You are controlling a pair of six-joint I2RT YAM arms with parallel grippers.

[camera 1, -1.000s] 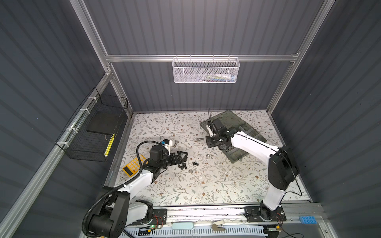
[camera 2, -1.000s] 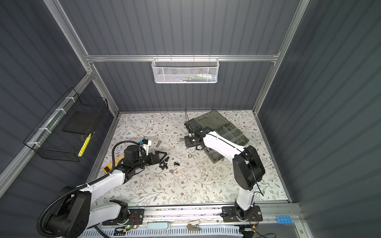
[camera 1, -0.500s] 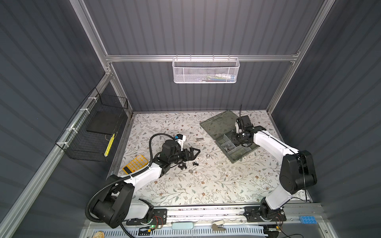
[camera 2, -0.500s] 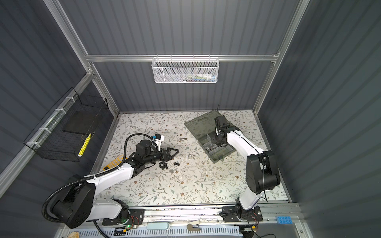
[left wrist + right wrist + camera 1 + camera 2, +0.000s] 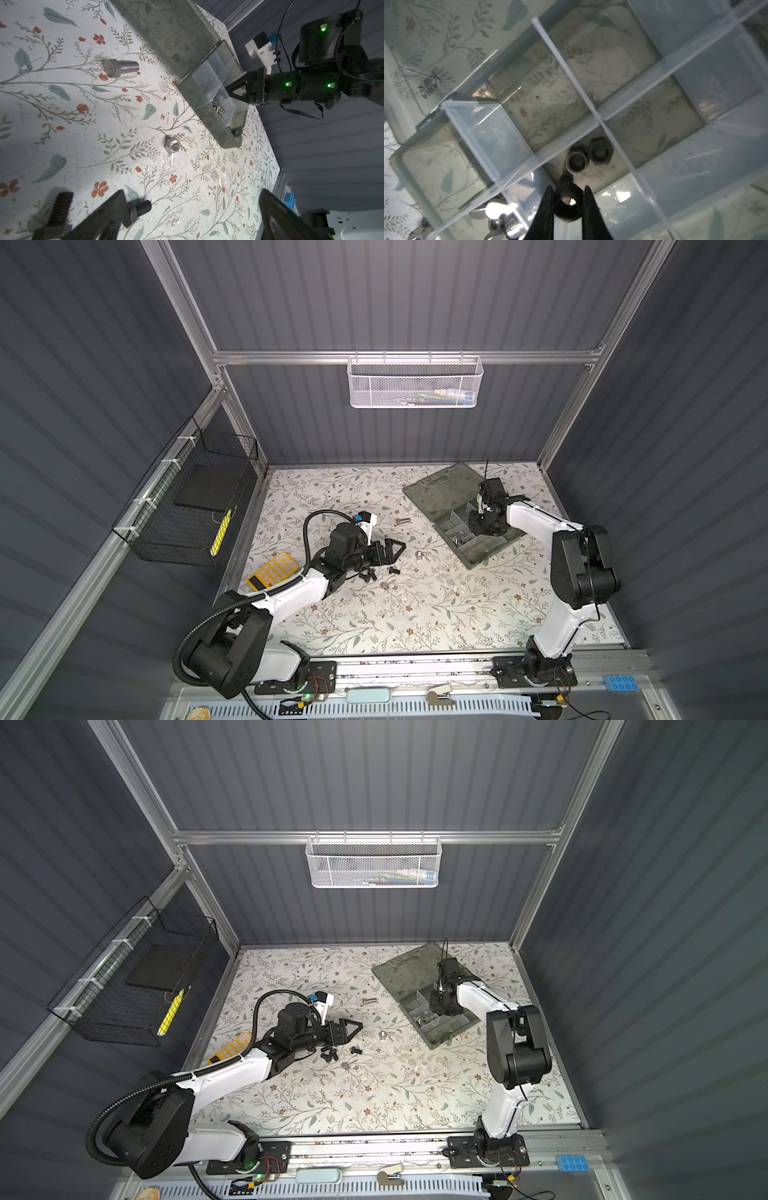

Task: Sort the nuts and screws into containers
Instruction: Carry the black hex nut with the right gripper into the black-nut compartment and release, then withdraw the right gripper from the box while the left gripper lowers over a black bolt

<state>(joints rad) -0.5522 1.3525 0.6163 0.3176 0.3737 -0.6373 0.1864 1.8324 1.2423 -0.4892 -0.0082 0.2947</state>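
My right gripper (image 5: 568, 188) hangs over the open grey-green organizer case (image 5: 436, 493), shut on a black nut (image 5: 568, 209). Below it two black nuts (image 5: 576, 163) lie in one of the containers (image 5: 610, 170); silver screws (image 5: 500, 220) fill a neighbouring one. In both top views my left gripper (image 5: 395, 549) (image 5: 353, 1027) stands open, low over the table. Black screws (image 5: 368, 574) lie beside it, one right at a fingertip (image 5: 139, 208). Between the left gripper and the case lie a silver nut (image 5: 172, 144) and a silver screw (image 5: 121, 67), loose on the floral table.
A yellow calculator (image 5: 273, 572) lies at the table's left edge. A black wire basket (image 5: 187, 506) hangs on the left wall and a white mesh basket (image 5: 414, 383) on the back wall. The case's lid lies flat toward the back.
My right gripper moved from the table left of the case to above its compartments. My left arm reached rightward and slightly up. Little has moved in the last half second.
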